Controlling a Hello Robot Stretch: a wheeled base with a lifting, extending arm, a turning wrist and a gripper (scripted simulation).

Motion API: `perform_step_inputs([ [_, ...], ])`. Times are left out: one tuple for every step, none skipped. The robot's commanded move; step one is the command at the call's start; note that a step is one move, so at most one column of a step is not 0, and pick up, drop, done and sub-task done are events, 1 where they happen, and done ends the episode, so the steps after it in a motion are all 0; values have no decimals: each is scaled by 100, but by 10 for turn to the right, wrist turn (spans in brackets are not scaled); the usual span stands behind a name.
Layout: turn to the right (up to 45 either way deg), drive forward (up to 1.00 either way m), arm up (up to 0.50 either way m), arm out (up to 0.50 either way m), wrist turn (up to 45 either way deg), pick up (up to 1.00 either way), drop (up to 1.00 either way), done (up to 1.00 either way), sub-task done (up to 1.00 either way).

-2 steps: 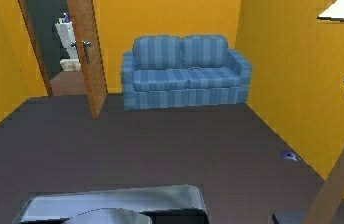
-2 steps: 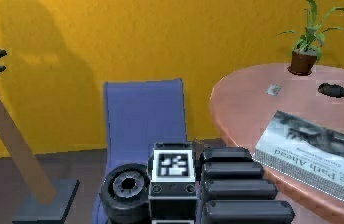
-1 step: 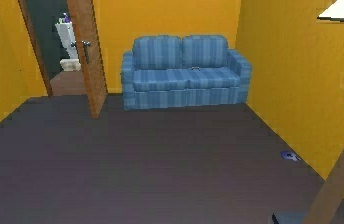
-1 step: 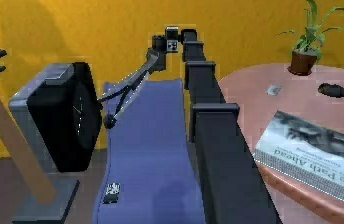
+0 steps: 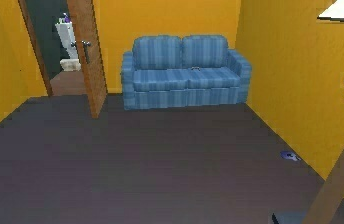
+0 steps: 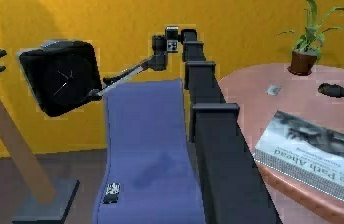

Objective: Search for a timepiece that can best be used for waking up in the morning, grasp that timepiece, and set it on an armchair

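A black square clock [image 6: 62, 78] with thin pale hands on its face hangs against the yellow wall in the arm side view's upper left, clear of every surface. My gripper [image 6: 105, 85] holds the clock at its far end, its thin fingers running left from the dark body beside the two white marker squares. The dark arm bar [image 6: 215, 130] rises from the bottom edge. Below the clock and fingers lies a long blue upholstered seat [image 6: 140, 140]. A blue striped two-seat sofa [image 5: 185, 70] stands against the far yellow wall in the forward view.
A round reddish-brown table [image 6: 310, 100] carries a potted plant [image 6: 308, 40], a book [image 6: 315, 140] and a small dark object [image 6: 331, 89]. Dark shelves on a leaning wooden support [image 6: 15, 140] stand left. An open door [image 5: 88, 55] leads to a bathroom. A small object [image 5: 289, 156] lies on the dark floor.
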Motion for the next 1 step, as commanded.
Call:
perform_step_inputs([
  [0, 0, 0, 0, 450, 0, 0, 0, 0],
])
